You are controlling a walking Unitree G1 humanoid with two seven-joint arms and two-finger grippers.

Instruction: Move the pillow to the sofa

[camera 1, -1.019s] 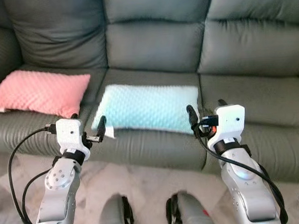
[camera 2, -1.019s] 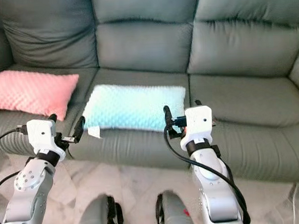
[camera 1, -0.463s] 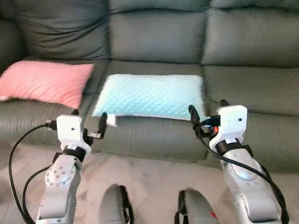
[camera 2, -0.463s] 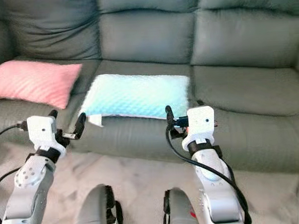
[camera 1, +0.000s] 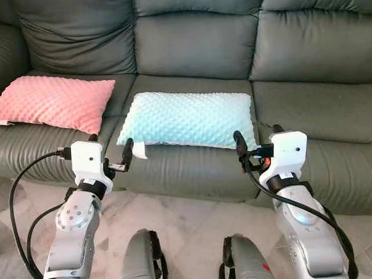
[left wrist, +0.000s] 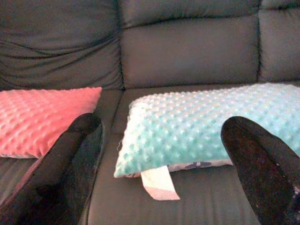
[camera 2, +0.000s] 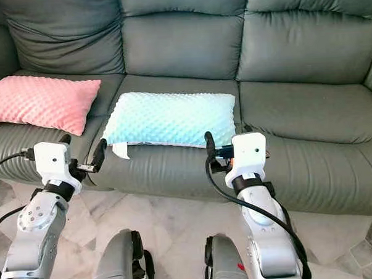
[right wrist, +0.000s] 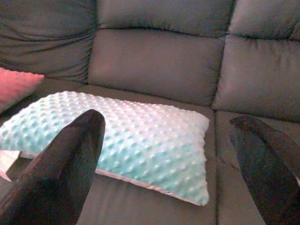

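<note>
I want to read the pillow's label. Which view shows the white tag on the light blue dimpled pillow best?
The left wrist view: the white tag hangs large and clear from the light blue dimpled pillow. Both eye views show it small; the right wrist view catches just a corner.

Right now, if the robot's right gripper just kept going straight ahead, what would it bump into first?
Most likely the light blue pillow lying on the sofa. The open right gripper points toward the pillow's right end, just short of the seat's front edge. Depth is hard to judge, so it might brush the seat edge first.
</note>
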